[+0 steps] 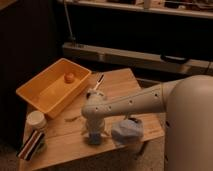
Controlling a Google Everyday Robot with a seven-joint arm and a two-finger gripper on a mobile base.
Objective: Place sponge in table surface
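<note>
The gripper (94,131) hangs low over the worktop (65,145), jaws spread wide just above the sponge (94,138). The sponge rests on the wood beside the cloth (126,131), not yet grasped, I'd judge.

Cream-white tubular arm (131,102), small dark holes dotted along it, rounded joint at its end. Big smooth pale shell (192,125) at right. Tool (95,133), dark fingers (85,131) spread apart, low at the worktop (65,142) front.
</note>
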